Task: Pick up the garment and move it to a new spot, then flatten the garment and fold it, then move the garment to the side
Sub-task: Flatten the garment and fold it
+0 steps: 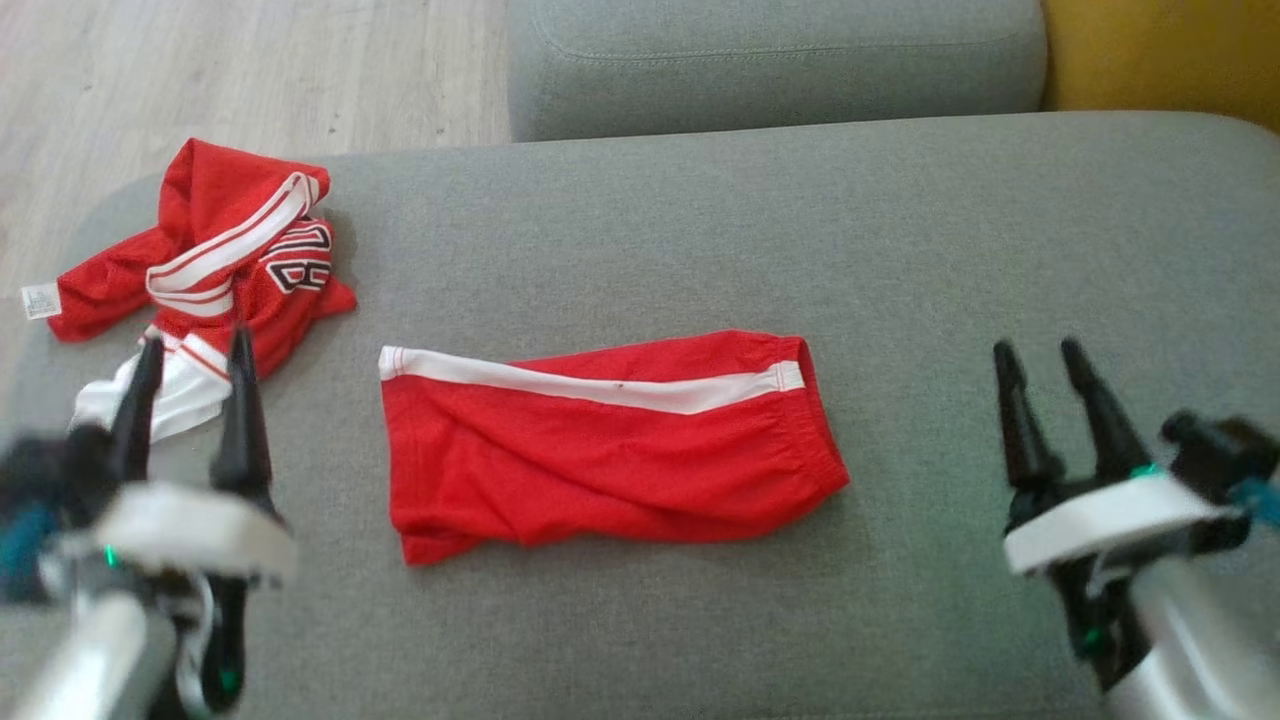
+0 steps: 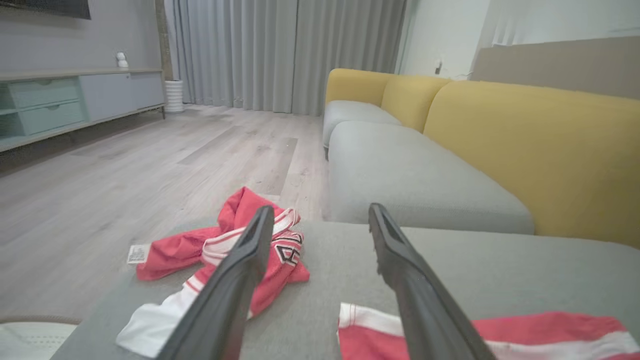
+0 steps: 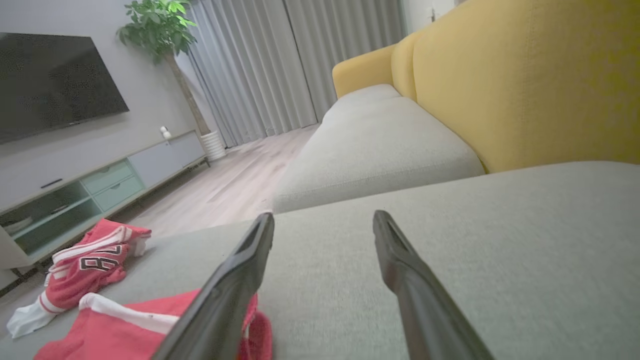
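A red garment (image 1: 600,450) with a white stripe lies folded and flat in the middle of the grey cushion (image 1: 900,250); its edge shows in the left wrist view (image 2: 525,335) and the right wrist view (image 3: 115,330). My left gripper (image 1: 195,350) hovers open at the lower left, its fingertips over the near edge of a crumpled red-and-white jersey (image 1: 230,260). My right gripper (image 1: 1040,355) stands open at the lower right, apart from the garment, with nothing between its fingers. In the wrist views the left gripper (image 2: 320,212) and right gripper (image 3: 325,220) hold nothing.
The crumpled jersey (image 2: 240,250) (image 3: 85,270) sits near the cushion's far-left edge, with wooden floor (image 1: 200,70) beyond. A second grey cushion (image 1: 770,60) and a yellow backrest (image 3: 525,75) lie behind. A TV cabinet (image 2: 75,100) stands across the room.
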